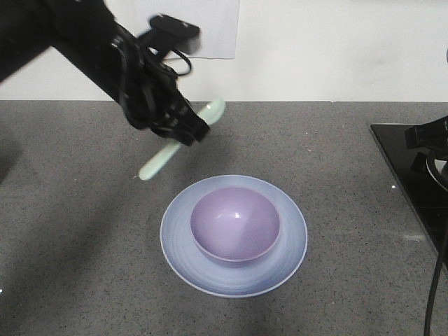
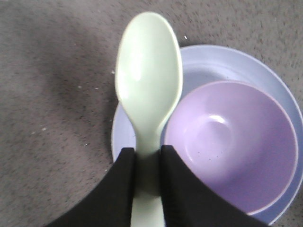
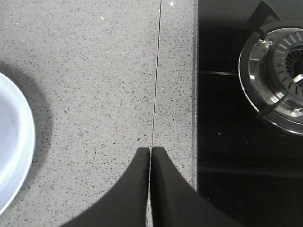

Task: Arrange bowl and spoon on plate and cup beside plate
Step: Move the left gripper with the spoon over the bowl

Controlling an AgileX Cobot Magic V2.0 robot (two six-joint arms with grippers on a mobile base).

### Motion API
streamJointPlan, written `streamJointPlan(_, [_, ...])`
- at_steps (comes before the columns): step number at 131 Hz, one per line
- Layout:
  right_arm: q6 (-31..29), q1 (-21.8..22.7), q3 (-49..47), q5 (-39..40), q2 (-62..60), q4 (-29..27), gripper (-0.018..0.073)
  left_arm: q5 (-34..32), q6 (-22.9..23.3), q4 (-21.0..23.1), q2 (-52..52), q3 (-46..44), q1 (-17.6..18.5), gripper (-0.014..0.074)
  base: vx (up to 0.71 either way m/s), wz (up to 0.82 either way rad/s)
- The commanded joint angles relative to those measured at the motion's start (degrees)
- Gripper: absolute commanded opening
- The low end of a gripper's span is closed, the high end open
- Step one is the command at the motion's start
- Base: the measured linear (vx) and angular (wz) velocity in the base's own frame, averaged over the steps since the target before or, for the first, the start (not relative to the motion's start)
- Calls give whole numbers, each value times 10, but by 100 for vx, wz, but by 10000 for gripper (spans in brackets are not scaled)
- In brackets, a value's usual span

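The lavender bowl (image 1: 235, 224) stands upright in the middle of the pale blue plate (image 1: 182, 245) on the grey counter. My left gripper (image 1: 187, 129) hangs in the air up and to the left of the plate, shut on the handle of the mint-green spoon (image 1: 213, 110). In the left wrist view the spoon (image 2: 149, 75) points forward over the plate's (image 2: 222, 61) left rim, beside the bowl (image 2: 232, 142), held by my left gripper (image 2: 147, 153). My right gripper (image 3: 150, 150) is shut with nothing in it, over bare counter right of the plate's edge (image 3: 14, 142). The cup is out of view.
A black glass hob (image 1: 413, 168) lies at the counter's right edge, with a gas burner (image 3: 279, 75) just right of my right gripper. A thin counter seam (image 3: 157, 71) runs under that gripper. A white wall stands behind the counter.
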State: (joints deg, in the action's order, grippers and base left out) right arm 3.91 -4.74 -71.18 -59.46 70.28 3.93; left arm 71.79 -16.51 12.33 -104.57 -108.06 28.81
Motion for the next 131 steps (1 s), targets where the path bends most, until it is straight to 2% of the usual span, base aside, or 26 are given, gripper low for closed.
streamJointPlan(1, [-1,1,-14,25,-15,5,-7,4,4,3,12,-18,29,-7,0,0])
streamJointPlan(36, [-1,1,-14,25,-15,5,-7,4,47,-14,-11,-18,80,-4,0,0])
streamJointPlan(57, [-1,1,-14,25,-15,5,-7,4,82,-71,-12,-18,99,0,0,0])
streamJointPlan(65, [-1,1,-14,25,-15,5,-7,4,87,-80,-12,-14,103,1,0,0])
streamJointPlan(100, [-1,1,-14,25,-15,5,-7,4,88,-75,-11,44,104,9,0,0])
streamJointPlan(120, [-1,1,-14,25,-15,5,-7,4,88,-36,-11,58,104,15,0,0])
streamJointPlan(131, [-1,1,-14,25,-15,5,-7,4,88,-32,-11,58,109,20,0,0])
